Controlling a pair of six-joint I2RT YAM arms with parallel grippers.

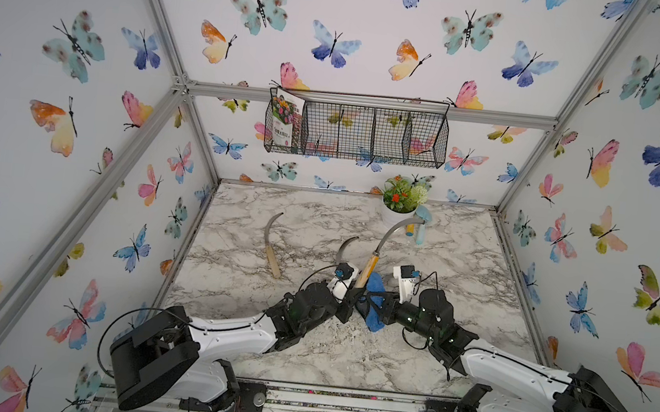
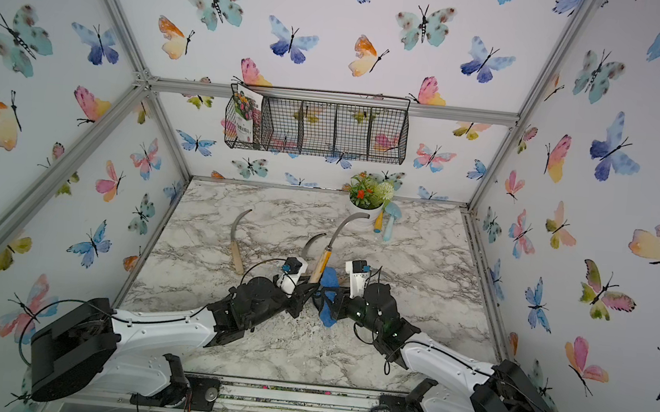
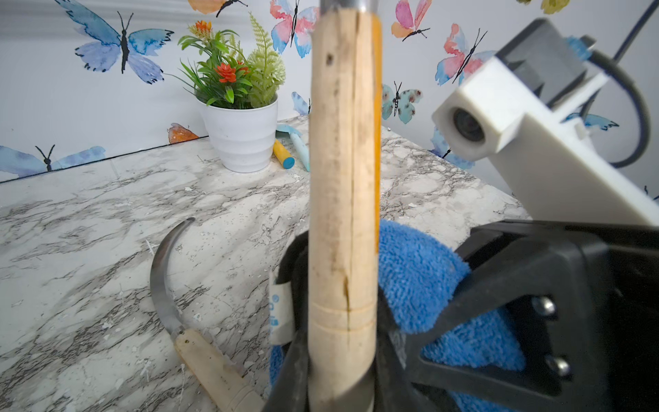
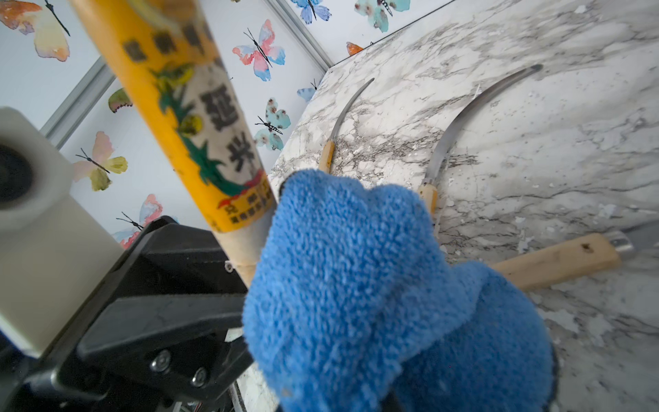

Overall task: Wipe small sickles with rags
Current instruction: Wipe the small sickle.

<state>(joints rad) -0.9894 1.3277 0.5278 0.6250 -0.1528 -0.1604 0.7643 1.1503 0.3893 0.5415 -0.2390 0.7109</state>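
Sickle (image 1: 375, 254) — curved grey blade, pale handle w/ yellow label

We're looking into a staged robot lab booth: aluminium frame (image 1: 228, 88), butterfly wallpaper (image 1: 376, 65), marble-look worktop (image 1: 319, 214), wire basket (image 1: 357, 132) at twelve o'clock, potted plant (image 1: 402, 194) at one o'clock.

Marble table (image 1: 304, 359) — loose sickles (image 1: 272, 247), white plant pot (image 1: 396, 219), blue trowel (image 1: 421, 226)
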